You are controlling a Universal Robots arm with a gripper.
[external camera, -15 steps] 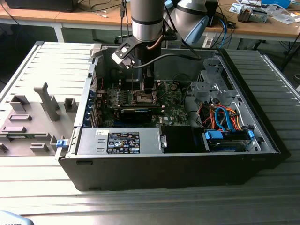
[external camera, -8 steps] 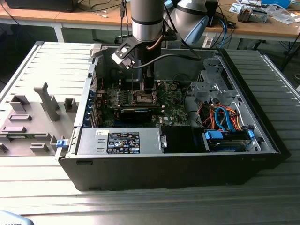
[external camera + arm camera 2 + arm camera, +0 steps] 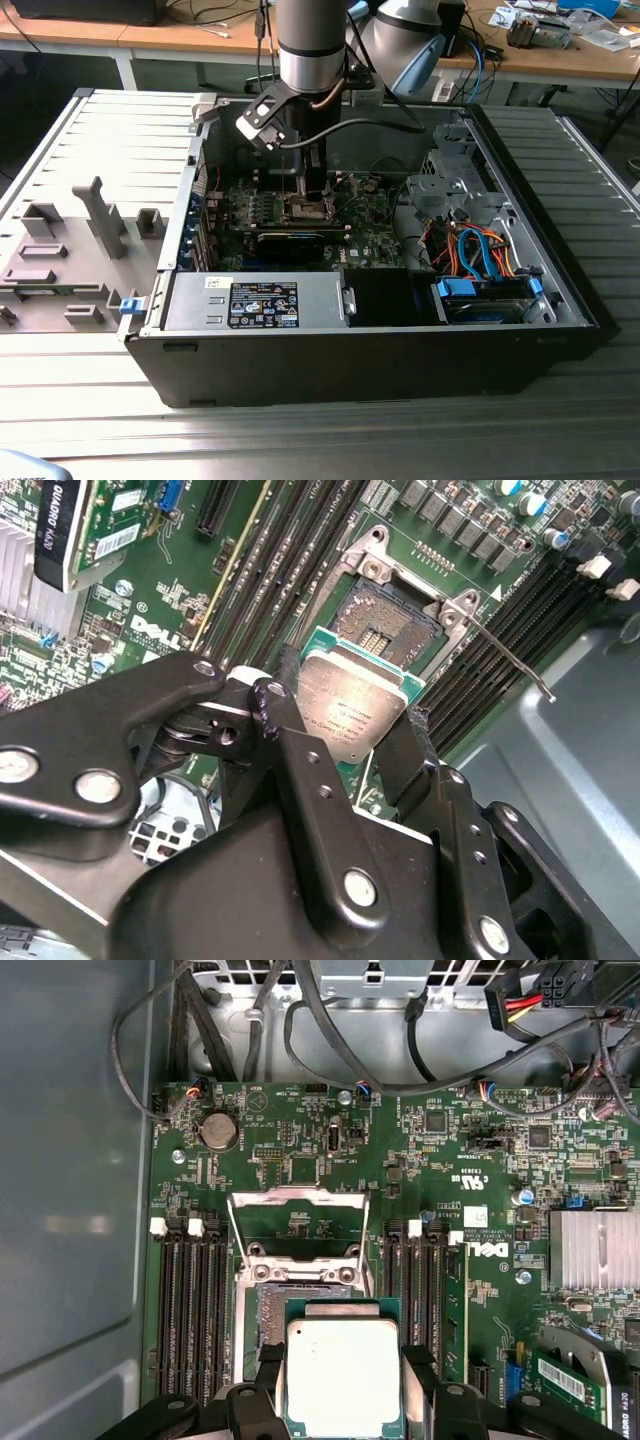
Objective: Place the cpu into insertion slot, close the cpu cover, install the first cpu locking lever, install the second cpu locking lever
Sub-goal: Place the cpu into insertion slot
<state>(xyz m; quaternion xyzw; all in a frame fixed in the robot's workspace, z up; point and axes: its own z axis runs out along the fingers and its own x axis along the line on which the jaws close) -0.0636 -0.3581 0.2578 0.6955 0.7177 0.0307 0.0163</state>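
gripper (image 3: 350, 720) grips the cpu (image 3: 352, 692) by its side edges, flat near the open socket (image 3: 385, 630), whose cover (image 3: 298, 1196) stands raised for clearance.

An open black computer case (image 3: 350, 365) on a slatted table (image 3: 300, 440) holds a grey power supply (image 3: 195, 300) and blue cables (image 3: 482, 252).
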